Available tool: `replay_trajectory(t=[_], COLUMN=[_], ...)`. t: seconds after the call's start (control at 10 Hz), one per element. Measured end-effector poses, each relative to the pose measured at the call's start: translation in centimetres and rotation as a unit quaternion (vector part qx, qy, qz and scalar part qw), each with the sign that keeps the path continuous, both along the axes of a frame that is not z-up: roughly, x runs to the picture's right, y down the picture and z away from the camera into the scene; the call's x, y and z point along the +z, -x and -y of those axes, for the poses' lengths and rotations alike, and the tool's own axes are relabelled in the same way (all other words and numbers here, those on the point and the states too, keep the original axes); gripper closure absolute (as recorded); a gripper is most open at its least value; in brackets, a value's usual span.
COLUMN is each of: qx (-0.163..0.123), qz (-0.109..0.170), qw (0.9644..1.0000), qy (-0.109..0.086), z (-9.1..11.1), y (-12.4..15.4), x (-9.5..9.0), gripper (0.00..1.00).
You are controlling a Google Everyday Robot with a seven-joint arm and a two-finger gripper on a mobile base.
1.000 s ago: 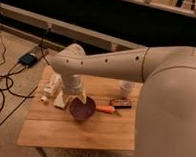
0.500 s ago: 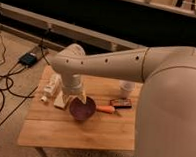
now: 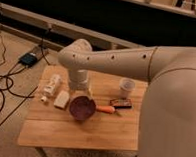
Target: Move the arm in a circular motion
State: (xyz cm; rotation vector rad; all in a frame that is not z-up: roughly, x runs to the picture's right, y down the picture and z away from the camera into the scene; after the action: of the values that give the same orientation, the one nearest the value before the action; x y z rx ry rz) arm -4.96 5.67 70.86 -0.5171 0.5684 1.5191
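The cream-white arm reaches in from the right across the wooden table. It bends at a rounded joint and points down. The gripper at its tip hangs well above the table's middle, just behind and above a purple bowl. The thick wrist segment covers most of the tip.
On the table lie a white bottle, a cream block, an orange carrot-like piece, a dark bar and a white cup. Cables and a dark box lie on the floor at left.
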Motion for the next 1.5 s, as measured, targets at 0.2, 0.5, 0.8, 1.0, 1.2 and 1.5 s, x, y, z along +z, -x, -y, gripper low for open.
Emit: replay_trajectory(t=[0.2, 0.5, 0.8, 1.0, 1.2, 1.5], qx=[-0.002, -0.019, -0.044, -0.065, -0.082, -0.098], qz=[-0.015, -0.024, 0.001, 0.04, 0.08, 0.126], qw=[0.9998, 0.9991, 0.9987, 0.997, 0.9934, 0.9871], qy=[-0.014, -0.029, -0.025, -0.012, 0.001, 0.017], z=[3.5, 9.0, 10.8, 9.7, 7.7, 3.9], y=[-1.5, -1.4, 3.6, 8.6, 12.4, 14.2], x=[0.6, 3.0, 5.7, 6.8, 6.3, 2.6], gripper=[0.35, 0.35, 0.35, 0.35, 0.35, 0.35])
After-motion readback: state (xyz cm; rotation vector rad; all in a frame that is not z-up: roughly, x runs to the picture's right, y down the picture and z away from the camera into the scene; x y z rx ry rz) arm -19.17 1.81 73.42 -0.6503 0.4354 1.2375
